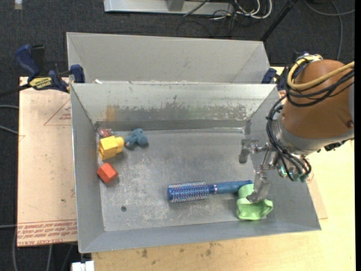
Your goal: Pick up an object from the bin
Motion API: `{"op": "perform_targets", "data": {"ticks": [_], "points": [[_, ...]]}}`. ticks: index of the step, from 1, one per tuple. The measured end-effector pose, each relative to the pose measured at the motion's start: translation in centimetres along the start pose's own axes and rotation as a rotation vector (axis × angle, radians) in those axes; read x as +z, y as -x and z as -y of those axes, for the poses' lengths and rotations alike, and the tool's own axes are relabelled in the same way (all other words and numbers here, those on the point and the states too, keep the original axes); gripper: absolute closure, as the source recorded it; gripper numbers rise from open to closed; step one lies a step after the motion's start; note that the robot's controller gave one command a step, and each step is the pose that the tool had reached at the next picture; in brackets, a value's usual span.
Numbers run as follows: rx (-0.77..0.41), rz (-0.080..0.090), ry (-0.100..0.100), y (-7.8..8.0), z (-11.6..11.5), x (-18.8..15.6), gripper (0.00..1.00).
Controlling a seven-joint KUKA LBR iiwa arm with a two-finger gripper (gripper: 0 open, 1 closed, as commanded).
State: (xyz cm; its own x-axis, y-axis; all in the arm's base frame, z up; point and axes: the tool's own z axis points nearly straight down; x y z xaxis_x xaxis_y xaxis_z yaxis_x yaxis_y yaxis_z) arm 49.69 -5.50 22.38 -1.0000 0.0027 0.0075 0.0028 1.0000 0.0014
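Note:
My gripper [252, 173] is at the bin's right side, low near the front right corner. Its two fingers stand apart, open; the lower fingertip [261, 192] reaches down to the top of a crumpled light-green soft thing [254, 209]. A blue hairbrush [194, 192] lies flat left of it. The bristle head points left, and the handle end touches the green thing just beside the lower finger. I see nothing held between the fingers.
At the bin's left side lie a yellow block [110, 146], a small blue figure [136, 139] and a red block [107, 173], close together. The arm's orange cover and cables hang over the right wall.

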Motion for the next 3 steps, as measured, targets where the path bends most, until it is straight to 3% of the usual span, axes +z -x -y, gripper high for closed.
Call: {"op": "perform_targets", "data": {"ticks": [1, 2, 3], "points": [[-0.120, 0.002, 0.000, 1.4, 1.3, 15.8, 0.00], [-0.123, 0.009, -0.001, 1.5, 1.3, 15.4, 1.00], [-0.116, 0.019, -0.003, 3.4, -0.8, -2.3, 1.00]]}}
